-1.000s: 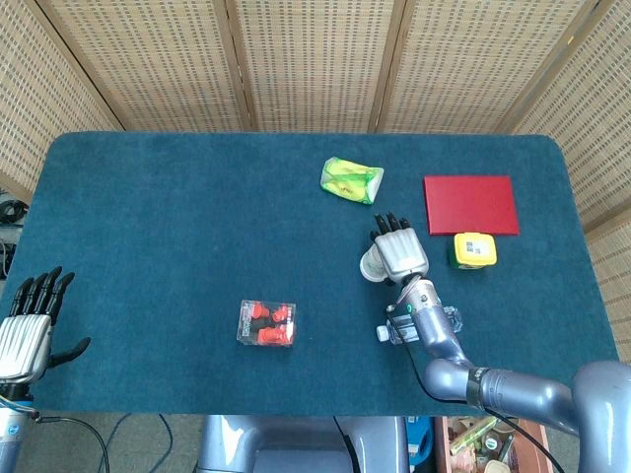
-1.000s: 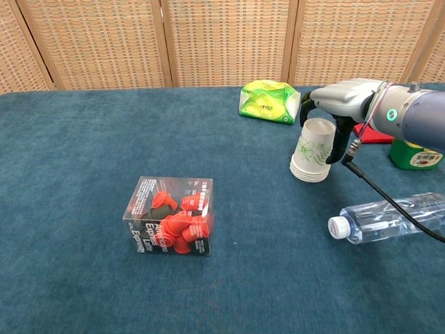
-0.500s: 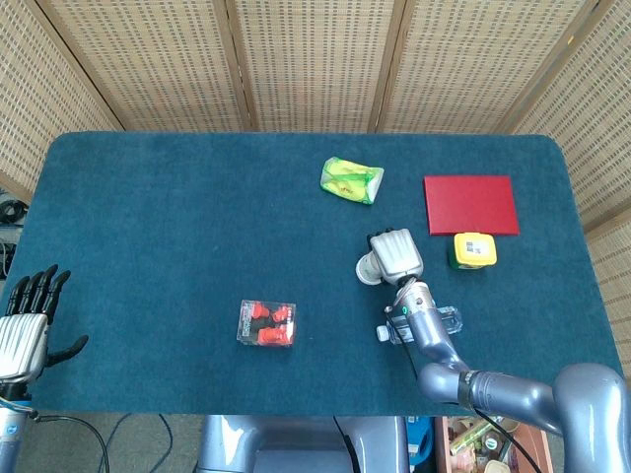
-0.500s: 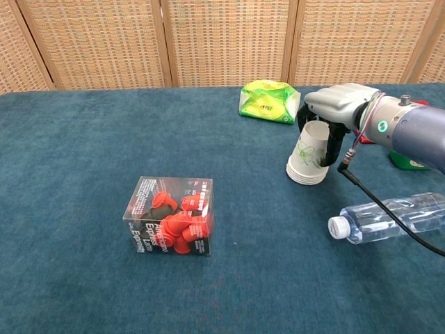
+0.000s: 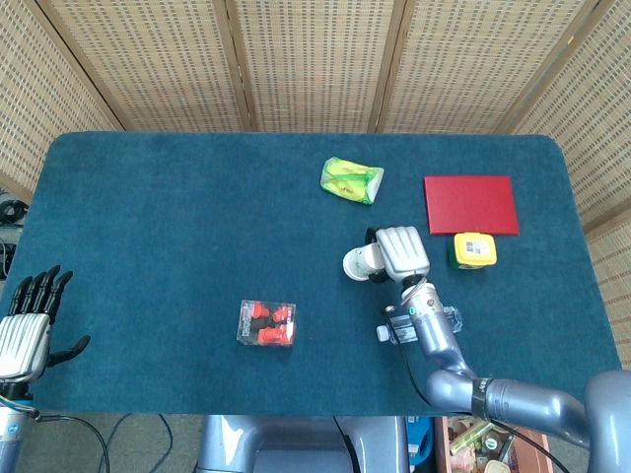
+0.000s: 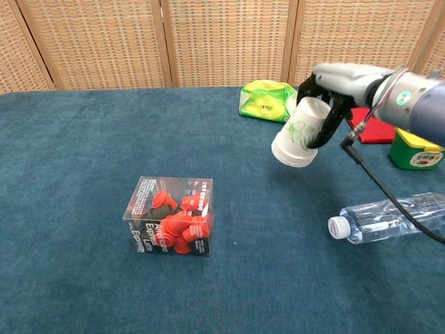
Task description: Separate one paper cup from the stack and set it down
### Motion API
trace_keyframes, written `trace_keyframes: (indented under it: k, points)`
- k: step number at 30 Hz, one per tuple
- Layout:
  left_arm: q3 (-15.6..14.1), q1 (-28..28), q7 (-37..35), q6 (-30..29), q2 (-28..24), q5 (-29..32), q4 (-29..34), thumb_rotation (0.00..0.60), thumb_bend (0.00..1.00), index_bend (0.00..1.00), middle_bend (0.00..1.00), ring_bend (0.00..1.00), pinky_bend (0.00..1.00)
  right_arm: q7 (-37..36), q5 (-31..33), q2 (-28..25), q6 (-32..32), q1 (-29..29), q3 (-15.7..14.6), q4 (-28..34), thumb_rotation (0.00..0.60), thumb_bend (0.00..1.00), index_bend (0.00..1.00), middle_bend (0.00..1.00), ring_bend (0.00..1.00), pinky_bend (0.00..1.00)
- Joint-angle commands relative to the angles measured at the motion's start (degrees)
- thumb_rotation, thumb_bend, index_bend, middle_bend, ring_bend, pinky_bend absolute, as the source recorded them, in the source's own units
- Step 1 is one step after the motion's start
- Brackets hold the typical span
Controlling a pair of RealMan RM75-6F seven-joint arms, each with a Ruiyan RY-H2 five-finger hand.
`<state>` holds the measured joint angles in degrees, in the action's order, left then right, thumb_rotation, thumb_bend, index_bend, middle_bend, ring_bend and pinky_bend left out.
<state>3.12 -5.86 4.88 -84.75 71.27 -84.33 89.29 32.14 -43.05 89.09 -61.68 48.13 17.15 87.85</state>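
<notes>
A stack of white paper cups [image 6: 299,132] with a green leaf print hangs tilted above the blue table, rims pointing down and to the left. My right hand [image 6: 332,87] grips the stack around its upper part, fingers wrapped over it. In the head view the cup stack [image 5: 362,262] shows just left of the right hand [image 5: 402,252]. My left hand [image 5: 26,325] is far off at the table's front left corner, fingers spread and empty.
A clear box of red items [image 6: 171,216] stands front left of the cups. A green snack bag [image 6: 268,101] lies behind them. A water bottle [image 6: 389,217] lies to the right, near a yellow-lidded jar [image 6: 416,148] and a red book [image 5: 470,204].
My right hand closed around the cup stack, then lifted it off the table and carried it a little left, tilting it. The left hand stayed put.
</notes>
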Motion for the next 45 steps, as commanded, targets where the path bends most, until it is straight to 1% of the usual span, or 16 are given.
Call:
trace_keyframes:
  k: [1, 3, 6, 7, 10, 12, 16, 20, 27, 36, 41, 45]
  points:
    - [-0.01, 0.0, 0.05, -0.04, 0.05, -0.04, 0.02, 0.6, 0.21, 0.0, 0.0, 0.0, 0.0, -3.73, 0.7, -3.08, -0.73, -2.2, 1.91, 3.99, 0.6, 0.19, 0.78, 0.64, 0.5, 0.74]
    - [-0.02, -0.05, -0.01, -0.04, 0.11, -0.11, 0.1, 0.6, 0.21, 0.0, 0.0, 0.0, 0.0, -5.87, 1.18, -4.28, -0.82, -3.09, 2.72, 5.78, 0.6, 0.19, 0.78, 0.65, 0.51, 0.74]
    - [-0.07, -0.11, -0.34, 0.1, 0.22, -0.15, 0.14, 0.6, 0.21, 0.0, 0.0, 0.0, 0.0, -10.08, 2.7, -5.69, -0.63, -4.43, 4.65, 8.59, 0.6, 0.19, 0.78, 0.65, 0.51, 0.74]
    - [-0.08, -0.12, -0.54, 0.09, 0.25, -0.22, 0.12, 0.6, 0.21, 0.0, 0.0, 0.0, 0.0, -12.23, 3.45, -6.2, -0.55, -4.99, 5.76, 9.9, 0.6, 0.19, 0.78, 0.65, 0.51, 0.74]
    - [-0.08, -0.12, -0.57, -0.04, 0.36, -0.34, -0.08, 0.6, 0.21, 0.0, 0.0, 0.0, 0.0, -14.68, 4.08, -6.94, -0.62, -5.58, 6.97, 11.68, 0.6, 0.19, 0.78, 0.65, 0.51, 0.74]
    - [-0.17, -0.14, -0.48, 0.07, 0.56, -0.33, -0.25, 0.6, 0.21, 0.0, 0.0, 0.0, 0.0, -17.93, 5.37, -6.32, -2.06, -6.13, 8.98, 13.95, 0.6, 0.19, 0.78, 0.65, 0.51, 0.74]
    - [-0.3, -0.29, -0.17, 0.34, 0.87, -0.4, -0.48, 0.6, 0.21, 0.0, 0.0, 0.0, 0.0, -20.3, 6.75, -4.7, -3.63, -5.97, 10.36, 16.51, 0.6, 0.19, 0.78, 0.65, 0.51, 0.74]
    - [-0.29, -0.27, -0.33, 0.2, 0.94, -0.48, -0.6, 0.6, 0.21, 0.0, 0.0, 0.0, 0.0, -20.31, 7.46, -3.07, -4.84, -4.98, 10.63, 17.96, 0.6, 0.19, 0.78, 0.65, 0.51, 0.74]
    - [-0.1, -0.36, -1.86, 0.56, 0.94, -0.04, -0.92, 0.6, 0.21, 0.0, 0.0, 0.0, 0.0, -17.98, 7.99, -1.21, -6.9, -2.66, 11.01, 19.91, 0.6, 0.19, 0.78, 0.65, 0.51, 0.74]
    - [0.1, -1.04, -3.94, 1.96, 1.56, 0.48, -2.19, 0.6, 0.21, 0.0, 0.0, 0.0, 0.0, -15.05, 10.88, 0.9, -9.88, 0.86, 13.5, 21.42, 0.6, 0.19, 0.78, 0.65, 0.51, 0.74]
    - [-0.02, -1.29, -4.19, 2.55, 1.86, 0.57, -2.57, 0.6, 0.21, 0.0, 0.0, 0.0, 0.0, -13.93, 12.06, 1.18, -10.29, 2.27, 14.39, 21.28, 0.6, 0.19, 0.78, 0.65, 0.51, 0.74]
    - [-0.02, -1.51, -4.61, 3.27, 2.18, 1.06, -3.14, 0.6, 0.21, 0.0, 0.0, 0.0, 0.0, -12.8, 12.96, 0.98, -10.61, 3.73, 15.66, 21.36, 0.6, 0.19, 0.78, 0.65, 0.51, 0.74]
